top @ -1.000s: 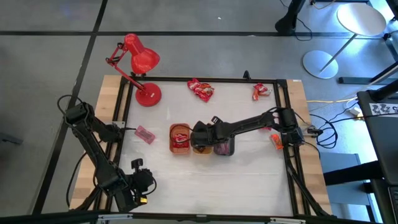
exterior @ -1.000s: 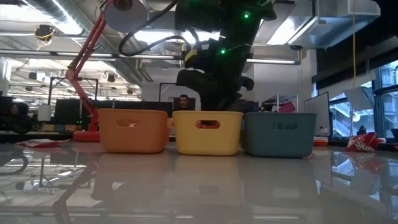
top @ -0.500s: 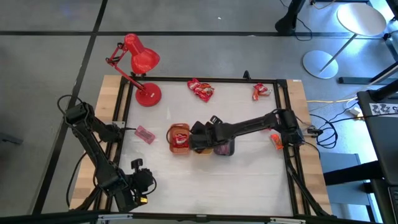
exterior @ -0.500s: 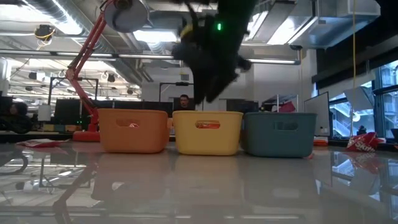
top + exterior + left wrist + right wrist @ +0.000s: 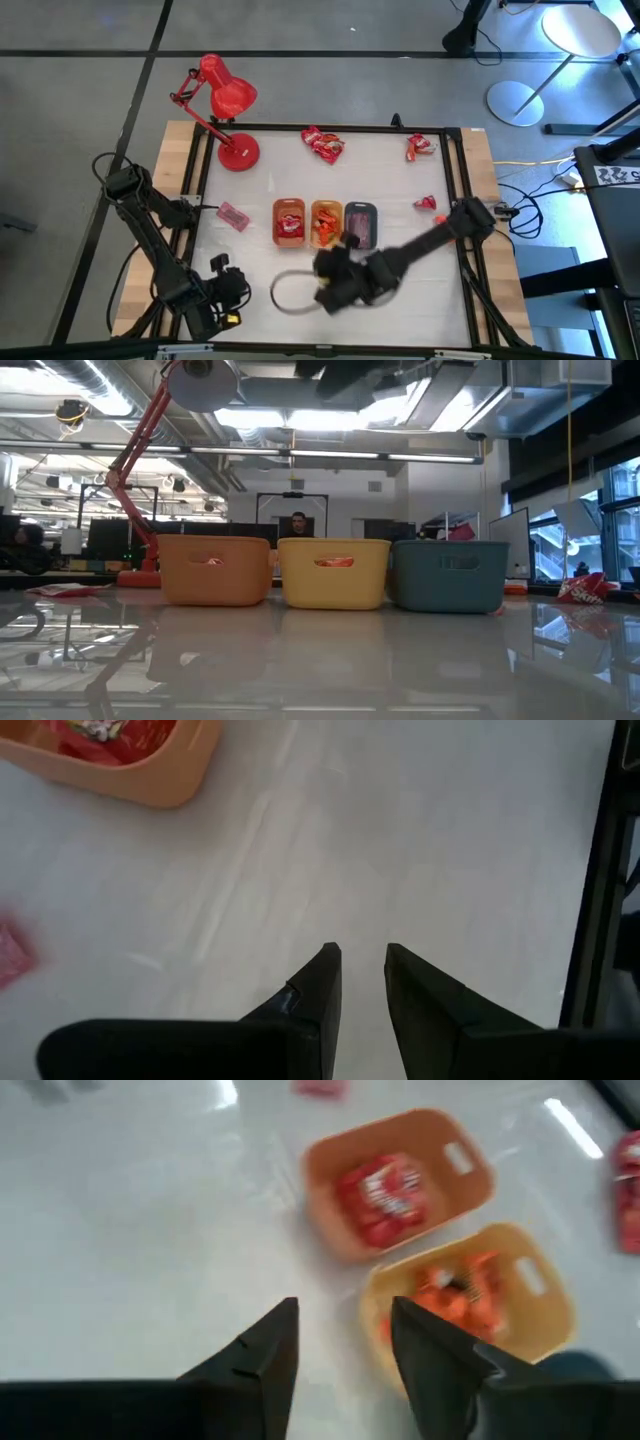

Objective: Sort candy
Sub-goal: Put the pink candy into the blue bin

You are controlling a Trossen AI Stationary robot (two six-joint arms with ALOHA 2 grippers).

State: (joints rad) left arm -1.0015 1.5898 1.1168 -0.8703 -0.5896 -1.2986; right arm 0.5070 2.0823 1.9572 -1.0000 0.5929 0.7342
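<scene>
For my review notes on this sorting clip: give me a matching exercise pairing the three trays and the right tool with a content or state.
Things:
1. orange tray
2. yellow tray
3. grey tray
4. right tool

Contents or state:
A. orange-wrapped candy
B. open and empty, above bare table
C. red-wrapped candy
D. pink/maroon candy

Pairs: 1-C, 2-A, 3-D, 4-B

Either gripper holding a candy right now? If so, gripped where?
Nothing is held. The right gripper is open and empty, near the orange tray and yellow tray. The left gripper has an empty gap over bare table.
</scene>
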